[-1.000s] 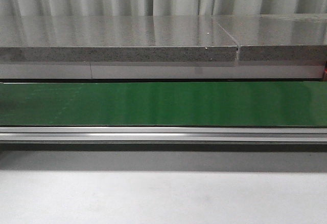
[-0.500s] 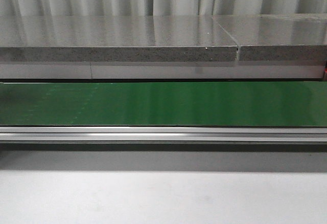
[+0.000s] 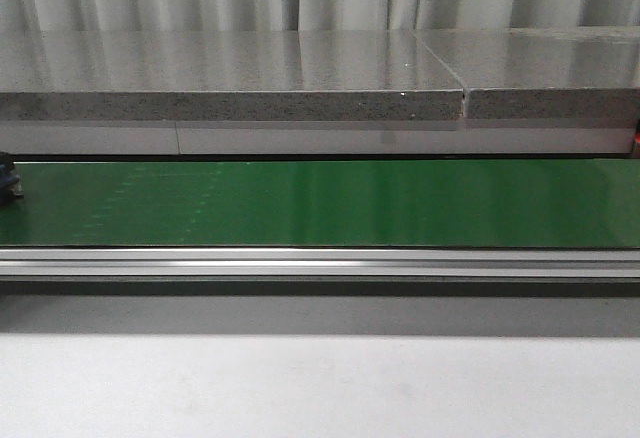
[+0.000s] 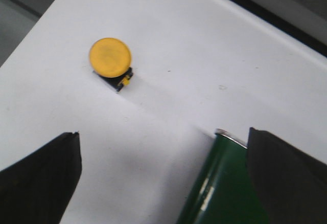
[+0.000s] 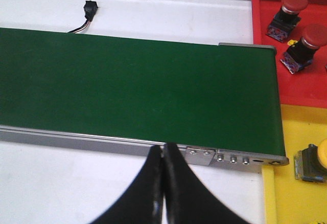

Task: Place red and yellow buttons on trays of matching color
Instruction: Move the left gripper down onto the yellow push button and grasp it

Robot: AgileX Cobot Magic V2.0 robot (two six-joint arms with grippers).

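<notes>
Hovering left hand point(image 4: 163, 183), spread, w/ yellow button point(image 4: 111, 60) at 11 o'clock; right hand point(image 5: 162, 188) pressed together. Next: descend, pinch.

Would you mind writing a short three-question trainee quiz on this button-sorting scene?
1. True or false: the right gripper is open.
2. How many red buttons lie on the red tray?
3. The yellow button in the left wrist view lies on: A) the belt B) the white table C) the yellow tray

Key: 1 false, it is shut and holds nothing; 2 two; 3 B.
</notes>
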